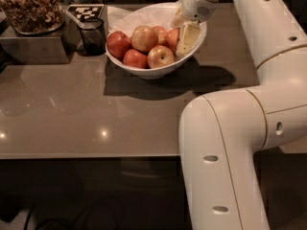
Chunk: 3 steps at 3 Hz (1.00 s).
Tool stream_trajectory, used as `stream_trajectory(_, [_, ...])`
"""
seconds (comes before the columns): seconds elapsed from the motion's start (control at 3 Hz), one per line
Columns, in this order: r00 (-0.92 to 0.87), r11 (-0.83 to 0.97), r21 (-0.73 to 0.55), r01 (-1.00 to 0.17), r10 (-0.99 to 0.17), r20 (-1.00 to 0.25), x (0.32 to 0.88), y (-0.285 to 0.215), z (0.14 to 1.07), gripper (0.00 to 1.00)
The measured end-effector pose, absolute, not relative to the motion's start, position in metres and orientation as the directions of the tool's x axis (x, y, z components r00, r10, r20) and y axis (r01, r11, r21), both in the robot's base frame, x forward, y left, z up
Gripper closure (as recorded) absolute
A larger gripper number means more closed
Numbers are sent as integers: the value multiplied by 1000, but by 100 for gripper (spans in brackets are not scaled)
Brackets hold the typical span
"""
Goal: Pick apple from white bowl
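Gripper [180,34] low over the right side of the white bowl [144,72], jaws spread, nothing clamped.
Apple [171,38] lies just inside the bowl's right rim, beside one finger. Skin orange-red, smooth, waxy; probably firm, fairly heavy, apt to roll. Best pinched across its widest girth. Neighbouring apples [144,37] crowd bowl-centre; crinkled paper liner [129,18] behind.

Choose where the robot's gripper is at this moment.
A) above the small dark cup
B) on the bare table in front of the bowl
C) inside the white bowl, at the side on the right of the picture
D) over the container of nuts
C: the gripper reaches down into the white bowl at its right edge, close beside the apples.
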<state>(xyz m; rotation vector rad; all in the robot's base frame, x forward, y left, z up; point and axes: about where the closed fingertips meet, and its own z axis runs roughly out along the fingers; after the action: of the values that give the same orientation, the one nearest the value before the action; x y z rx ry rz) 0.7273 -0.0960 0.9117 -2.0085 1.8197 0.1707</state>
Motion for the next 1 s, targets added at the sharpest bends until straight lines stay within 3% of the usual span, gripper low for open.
stream_trajectory(0.67, [103,-37,-184,-982,-925,-365,726,-105,895,29])
stream_trajectory(1.0, [101,-38,-173,-984,-922,-374,726,-103,891,35])
